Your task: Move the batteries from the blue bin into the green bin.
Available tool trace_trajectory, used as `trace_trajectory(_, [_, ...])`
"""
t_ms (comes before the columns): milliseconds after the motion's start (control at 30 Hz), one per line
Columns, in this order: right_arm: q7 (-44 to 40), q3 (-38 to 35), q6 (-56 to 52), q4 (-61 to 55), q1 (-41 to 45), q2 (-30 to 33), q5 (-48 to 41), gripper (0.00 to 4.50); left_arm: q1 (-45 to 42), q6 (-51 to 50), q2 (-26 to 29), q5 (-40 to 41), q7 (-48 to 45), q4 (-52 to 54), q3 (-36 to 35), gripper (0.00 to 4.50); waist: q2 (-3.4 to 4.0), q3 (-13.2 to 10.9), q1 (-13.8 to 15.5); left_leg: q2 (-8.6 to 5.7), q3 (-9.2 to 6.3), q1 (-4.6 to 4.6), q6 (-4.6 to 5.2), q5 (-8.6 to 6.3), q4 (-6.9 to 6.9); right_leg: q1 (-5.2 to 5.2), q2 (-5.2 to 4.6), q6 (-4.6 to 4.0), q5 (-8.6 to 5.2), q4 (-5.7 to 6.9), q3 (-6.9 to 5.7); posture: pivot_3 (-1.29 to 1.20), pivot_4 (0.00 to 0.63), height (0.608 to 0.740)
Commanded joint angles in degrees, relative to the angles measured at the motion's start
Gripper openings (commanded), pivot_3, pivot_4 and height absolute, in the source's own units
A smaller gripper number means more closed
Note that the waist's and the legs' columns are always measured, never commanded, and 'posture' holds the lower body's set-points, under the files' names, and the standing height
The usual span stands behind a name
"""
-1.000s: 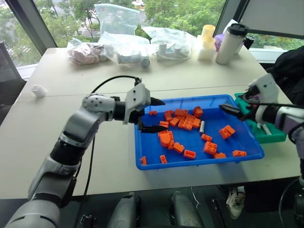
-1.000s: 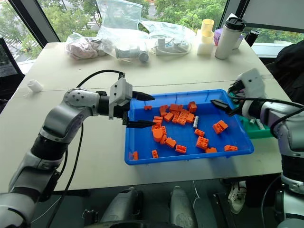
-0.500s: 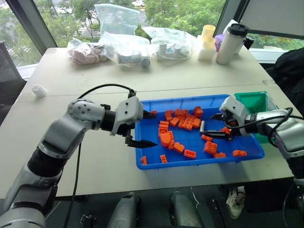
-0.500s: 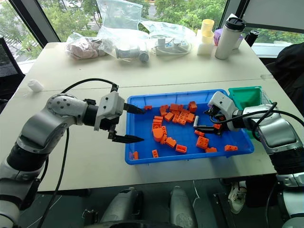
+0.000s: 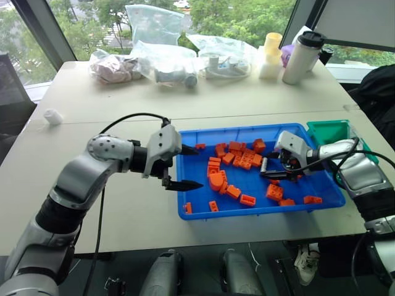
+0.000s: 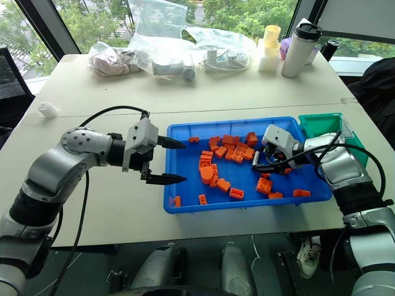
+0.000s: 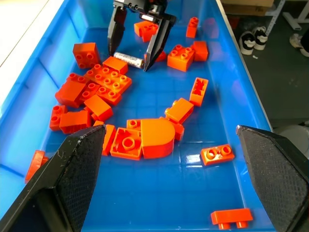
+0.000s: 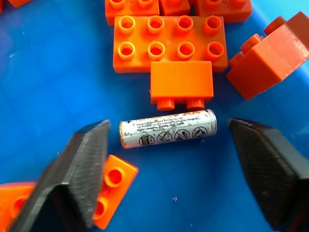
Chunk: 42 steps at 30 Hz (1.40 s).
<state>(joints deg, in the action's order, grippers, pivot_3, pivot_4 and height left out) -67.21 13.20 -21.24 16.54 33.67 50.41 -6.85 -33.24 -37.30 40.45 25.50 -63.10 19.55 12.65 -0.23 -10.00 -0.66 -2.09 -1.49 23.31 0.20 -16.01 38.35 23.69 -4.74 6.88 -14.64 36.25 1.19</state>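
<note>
Hovering over the near-left rim of the blue bin, the left gripper had its fingers spread wide, empty. Farther in, the right gripper reached down into the bin, fingers apart on either side of a silver battery lying flat on the bin floor among orange bricks, not yet pinched. Green bin sat just beyond the blue bin's far-right corner.

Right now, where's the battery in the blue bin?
The battery lies flat on the floor of the blue bin, right of centre, beside the orange bricks, between the open fingers of the right gripper.
</note>
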Motion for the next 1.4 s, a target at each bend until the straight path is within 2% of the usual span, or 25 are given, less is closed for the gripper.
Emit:
trace_trajectory(33, [-0.31,-0.36,1.07,0.44,0.86,-0.54,1.32,2.19,0.23,0.02,0.13,0.39,0.52,1.36,-1.08,4.50,0.00,0.00,-0.01,0.00,0.00,0.00,0.00,0.00,0.00,0.00,0.00,0.00,0.00,0.00,0.00,0.00,0.150,0.740])
trace_trajectory(167, [0.48,-1.58,0.40,-0.18,0.88,-0.99,1.19,2.19,0.20,-0.05,0.01,0.68,0.47,1.05,-1.12,4.50,0.00,0.00,0.02,0.00,0.00,0.00,-0.01,0.00,0.00,-0.01,0.00,0.00,0.00,0.00,0.00,0.00,0.150,0.740])
trace_trajectory(233, [2.12,-5.41,-3.01,-1.92,0.24,-0.73,-1.28,2.19,0.17,0.89,-1.03,0.82,0.97,0.25,-1.58,4.50,0.00,0.00,0.06,0.00,0.00,0.00,-0.01,0.00,0.00,-0.01,0.00,0.00,0.00,0.00,0.00,0.00,0.150,0.740])
trace_trajectory(433, [15.26,-28.99,-16.81,-8.71,-1.85,-2.97,-13.98,2.19,-2.52,2.99,-8.64,1.95,5.40,-5.37,-4.53,4.50,0.00,0.00,0.97,-0.05,-0.02,0.03,-0.02,0.01,0.01,0.01,-0.08,0.00,0.00,0.01,0.00,0.00,0.150,0.740])
trace_trajectory(600, [28.35,-42.75,-21.11,-13.33,-6.76,-2.43,-13.77,2.19,-6.36,7.42,-13.67,0.30,4.78,-10.82,-2.29,4.50,0.00,0.01,1.65,-0.05,-0.04,0.02,-0.05,0.03,-0.01,-0.02,-0.08,0.00,0.00,0.00,-0.04,0.00,0.150,0.740])
trace_trajectory(800, [33.55,-43.56,-23.18,-14.24,-10.83,0.35,-11.60,2.19,-11.24,13.13,-20.24,-1.94,4.24,-19.06,-0.81,4.50,0.04,0.04,0.97,-0.15,0.06,0.01,-0.03,0.02,0.00,-0.02,-0.17,0.01,0.01,0.01,-0.02,0.00,0.150,0.740])
trace_trajectory(1067, [33.32,-40.42,-22.23,-10.56,-12.83,1.74,-10.48,2.19,-13.07,16.87,-23.36,-4.84,3.11,-25.48,0.32,4.50,0.11,0.07,0.09,-0.04,0.07,-0.05,-0.02,0.02,-0.01,-0.04,-0.02,0.01,0.01,0.07,0.03,0.00,0.150,0.740])
trace_trajectory(1133, [33.62,-39.43,-21.65,-9.34,-12.42,1.79,-10.08,3.21,-12.96,17.41,-23.50,-5.74,3.22,-25.87,0.41,4.50,0.12,0.07,0.06,-0.04,0.08,-0.05,-0.02,0.02,-0.01,-0.03,-0.03,0.02,0.01,0.07,0.05,0.00,0.150,0.740])
trace_trajectory(1233, [33.60,-38.59,-20.93,-8.29,-11.81,1.65,-10.14,4.46,-12.40,17.42,-23.45,-6.26,3.04,-25.60,0.31,4.50,0.12,0.08,0.06,-0.04,0.06,-0.05,-0.02,0.02,-0.01,-0.02,-0.02,0.01,0.01,0.08,0.04,0.00,0.150,0.740])
trace_trajectory(1400, [33.40,-37.49,-18.87,-8.14,-11.74,2.06,-9.52,4.46,-11.46,16.70,-22.95,-6.03,3.66,-23.95,-0.91,4.50,0.12,0.08,0.08,-0.04,0.05,-0.05,-0.02,0.02,-0.01,-0.03,-0.02,0.02,0.01,0.08,0.04,0.00,0.150,0.740])
